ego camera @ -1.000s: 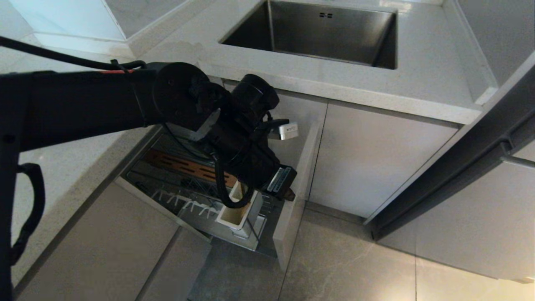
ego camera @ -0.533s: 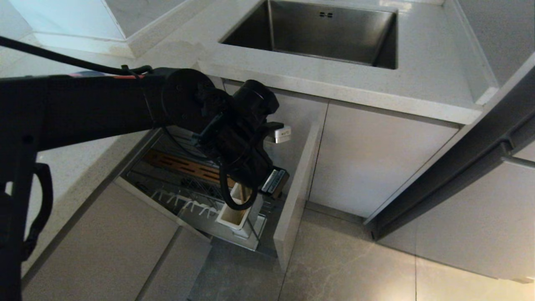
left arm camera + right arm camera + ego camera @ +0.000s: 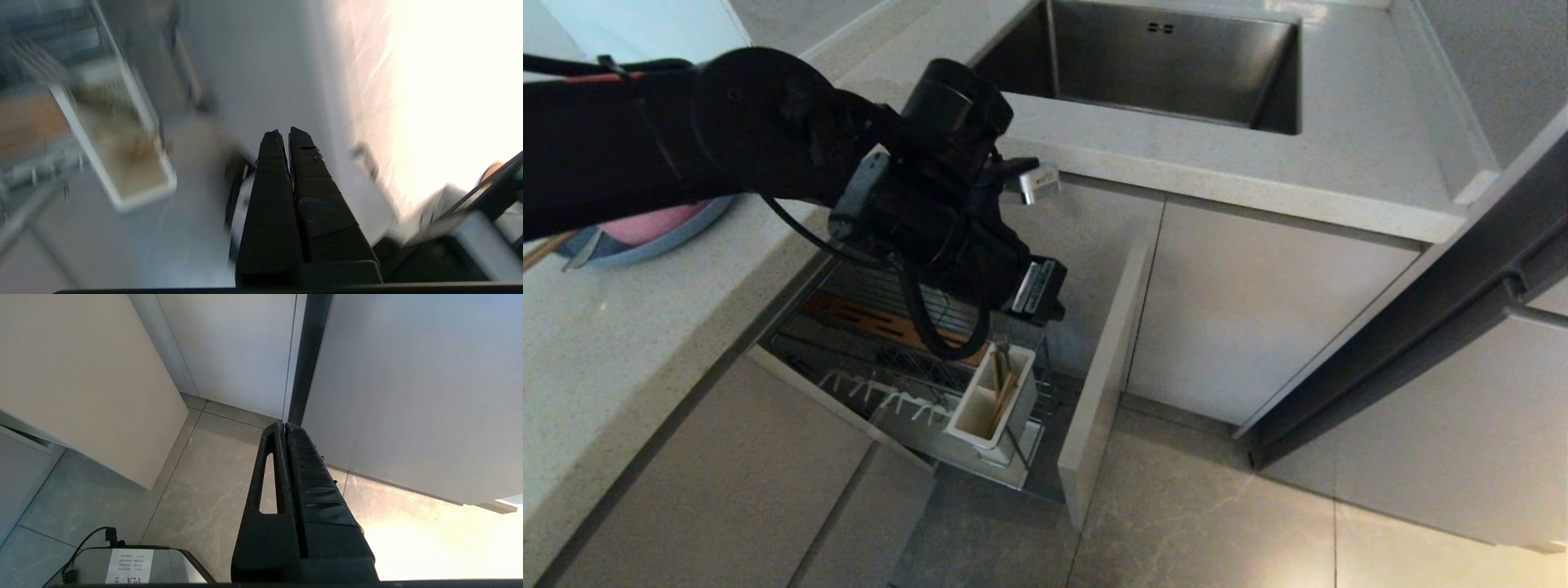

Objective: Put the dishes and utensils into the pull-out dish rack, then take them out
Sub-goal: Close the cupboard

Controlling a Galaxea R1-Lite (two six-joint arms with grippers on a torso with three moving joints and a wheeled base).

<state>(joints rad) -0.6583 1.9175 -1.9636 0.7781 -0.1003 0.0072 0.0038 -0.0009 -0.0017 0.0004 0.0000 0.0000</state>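
Here, at the far left of the head view, the blue plate (image 3: 645,245) lies on the pale countertop (image 3: 621,343) with the pink bowl (image 3: 654,224) sitting in it; both are half hidden by the left arm, and a light wooden tip and a silver end poke out at the plate's left edge, too little of either to name. Next along, the left gripper (image 3: 1045,298) hangs above the pull-out dish rack (image 3: 882,376), its fingers (image 3: 269,171) pressed together with nothing between them. Under it the rack stands pulled out of the cabinet, showing its brown slotted wooden strip (image 3: 874,322), white prongs (image 3: 882,400) and white utensil box (image 3: 992,400). The chopsticks (image 3: 1003,384) stand tilted in the box compartment farther from the head camera; the nearer one looks bare. The rack's beige panel front (image 3: 1103,384) stands just beside the box. Up behind, the steel sink (image 3: 1143,65) is set into the counter. Farthest right, the right gripper (image 3: 283,426), seen only in its own wrist view, hangs low over the grey floor tiles (image 3: 204,490) by the cabinet doors, its fingers shut tight and empty
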